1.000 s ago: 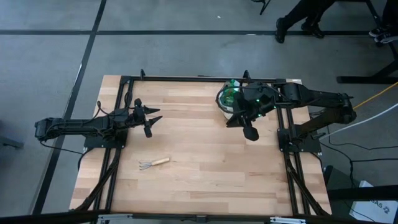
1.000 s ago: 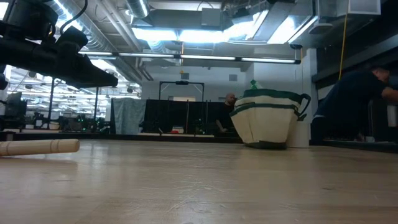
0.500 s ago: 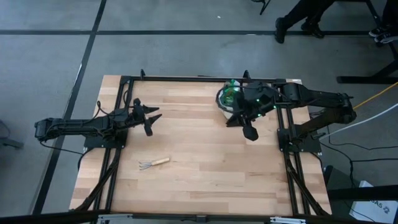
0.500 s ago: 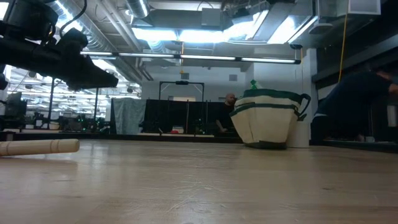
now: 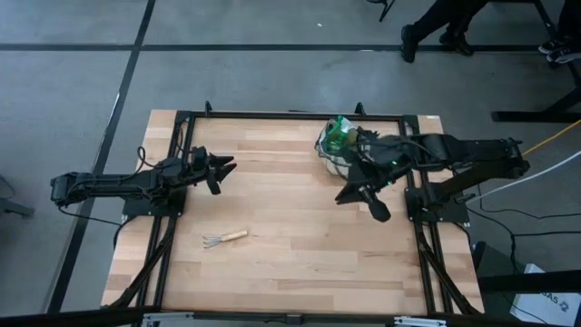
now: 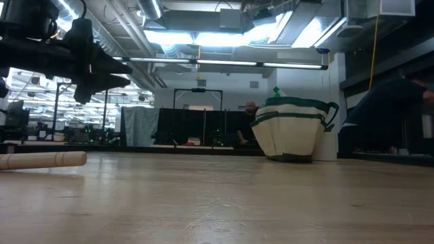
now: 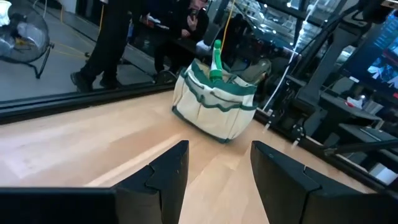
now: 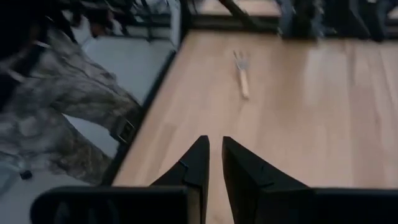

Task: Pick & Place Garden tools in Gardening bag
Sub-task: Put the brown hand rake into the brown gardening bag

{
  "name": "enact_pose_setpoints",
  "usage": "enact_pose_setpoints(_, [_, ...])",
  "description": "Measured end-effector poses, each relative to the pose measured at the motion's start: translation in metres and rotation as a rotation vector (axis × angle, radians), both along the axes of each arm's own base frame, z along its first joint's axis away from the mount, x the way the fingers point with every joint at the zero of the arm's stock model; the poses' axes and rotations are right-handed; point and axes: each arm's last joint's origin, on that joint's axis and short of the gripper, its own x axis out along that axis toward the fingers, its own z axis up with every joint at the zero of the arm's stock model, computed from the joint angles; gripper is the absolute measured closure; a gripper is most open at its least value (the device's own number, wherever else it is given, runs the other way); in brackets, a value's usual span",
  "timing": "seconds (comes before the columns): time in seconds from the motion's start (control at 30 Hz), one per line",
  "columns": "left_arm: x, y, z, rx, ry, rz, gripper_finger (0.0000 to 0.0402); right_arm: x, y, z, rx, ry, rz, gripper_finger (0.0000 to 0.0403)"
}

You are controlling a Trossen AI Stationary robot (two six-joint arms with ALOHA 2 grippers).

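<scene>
While the rake (image 5: 223, 238) lies alone on the near-left boards, well apart from both arms, I judge it light and stiff; the wooden handle offers the surest hold. Gardening bag (image 5: 334, 145) stands far-right, soft-sided, green tools poking out. Right gripper (image 5: 363, 198), beside the bag, fingers nearly together, empty. Left gripper (image 5: 221, 169) hovers spread, empty.

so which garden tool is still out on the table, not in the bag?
The wooden-handled rake, lying flat on the bare table toward the left arm's side. The other visible tool, a green one, pokes out of the gardening bag.
</scene>
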Motion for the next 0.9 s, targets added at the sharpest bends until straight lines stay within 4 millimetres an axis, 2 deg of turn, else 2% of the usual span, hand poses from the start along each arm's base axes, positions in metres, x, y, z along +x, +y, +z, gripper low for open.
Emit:
enact_pose_setpoints(0.13, [0.000, 0.000, 0.000, -0.005, -0.002, -0.010, 0.0233, -0.011, 0.009, -0.013, 0.078, -0.122, 0.004, 0.0355])
enact_pose_setpoints(0.33, [0.003, -0.001, 0.013, 0.022, -0.019, -0.070, 0.0233, -0.027, 0.012, -0.054, 0.155, -0.288, 0.007, 0.0355])
enact_pose_setpoints(0.5, [0.008, 0.000, 0.033, 0.092, 0.028, -0.059, 0.0233, -0.043, 0.009, -0.094, 0.200, -0.315, -0.051, 0.0355])
enact_pose_setpoints(0.77, [0.027, 0.003, 0.065, 0.106, 0.123, -0.073, 0.0233, -0.069, -0.003, -0.149, 0.058, -0.332, -0.228, 0.0355])
enact_pose_setpoints(0.9, [0.041, 0.002, 0.079, 0.078, 0.124, -0.093, 0.0233, -0.078, -0.006, -0.166, 0.060, -0.363, -0.252, 0.0355])
